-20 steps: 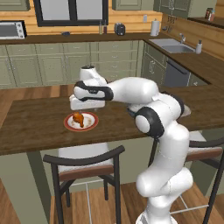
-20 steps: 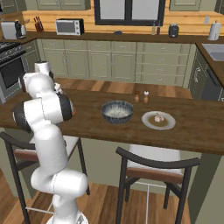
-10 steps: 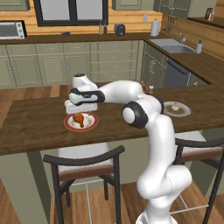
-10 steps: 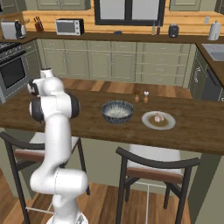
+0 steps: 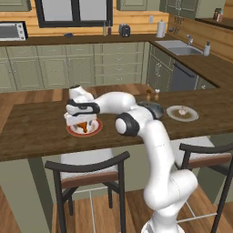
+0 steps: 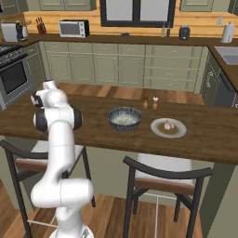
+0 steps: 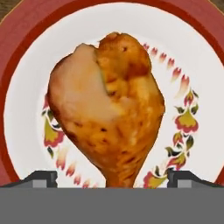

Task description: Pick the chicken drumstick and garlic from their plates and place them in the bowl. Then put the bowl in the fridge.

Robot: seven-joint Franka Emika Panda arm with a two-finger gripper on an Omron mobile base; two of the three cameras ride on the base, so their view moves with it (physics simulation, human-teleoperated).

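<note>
The chicken drumstick [image 7: 109, 109] lies on a red-rimmed plate [image 7: 26, 26], thick end up and bone end down in the hand view. My gripper [image 7: 112, 177] is open, its two tips wide apart on either side of the bone end. In the left base view the gripper [image 5: 81, 121] hangs low over the drumstick [image 5: 82, 126] and its plate [image 5: 97, 129]. The garlic [image 6: 168, 124] rests on a second plate [image 6: 155, 128] to the right of the blue-grey bowl [image 6: 124, 118]. The fridge is out of view.
Salt and pepper shakers [image 6: 150, 102] stand behind the bowl on the wooden counter [image 6: 209, 135]. Two dark chairs [image 6: 167, 179] [image 5: 86, 168] are tucked under the counter's near edge. My arm stretches across the counter to the left.
The arm has swung further left and the hand has dropped lower over the drumstick's plate. The drumstick, bowl and garlic lie where they were.
</note>
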